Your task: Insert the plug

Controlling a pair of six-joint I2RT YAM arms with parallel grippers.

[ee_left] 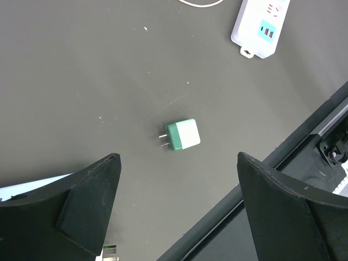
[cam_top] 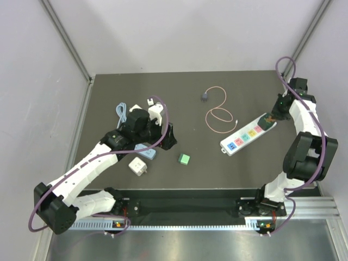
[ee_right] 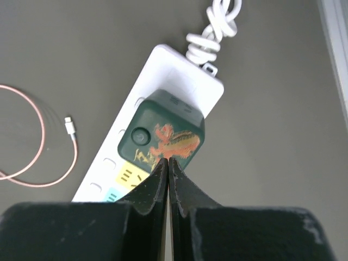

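- Two arms work over a dark matte table [cam_top: 163,87]; neither holds the plug [cam_top: 204,97].
- The plug's small dark grey head lies flat at the far centre of the table, well apart from both grippers.
- Its thin pink cable [cam_top: 220,109] leaves the head on the far-right side, arcs right, then comes toward the near side in overlapping loops.
- Overall long axis runs far-left to near-right, with the head at the far end and the tip at the near-right end.
- The tiny white tip [cam_top: 237,120] ends the cable just beside the power strip, not touching it; in the right wrist view it points up the frame.
- Which way the head's prongs face is too small to tell.
- A white power strip with coloured socket panels [cam_top: 244,137] lies diagonally on the right side of the table, near-left to far-right.
- A dark green block adapter with an orange drawing [ee_right: 163,130] sits plugged into the strip's far end, next to a knotted white cord [ee_right: 215,27].
- The right gripper [ee_right: 166,161] is clenched, fingers pressed together with nothing between them. Its tips are at the near edge of the green block; I cannot tell if they touch it.
- The left gripper [ee_left: 178,157] is released, fingers spread wide with nothing between them. It hovers to the far-left of a small green-and-white cube adapter [ee_left: 182,135] whose two prongs point left in the left wrist view.
- A white cube adapter [cam_top: 138,166] sits near-left of the green-and-white one, beside the left arm.
- A light-blue cable [cam_top: 122,111] lies coiled on the far-left side, beyond the left arm.
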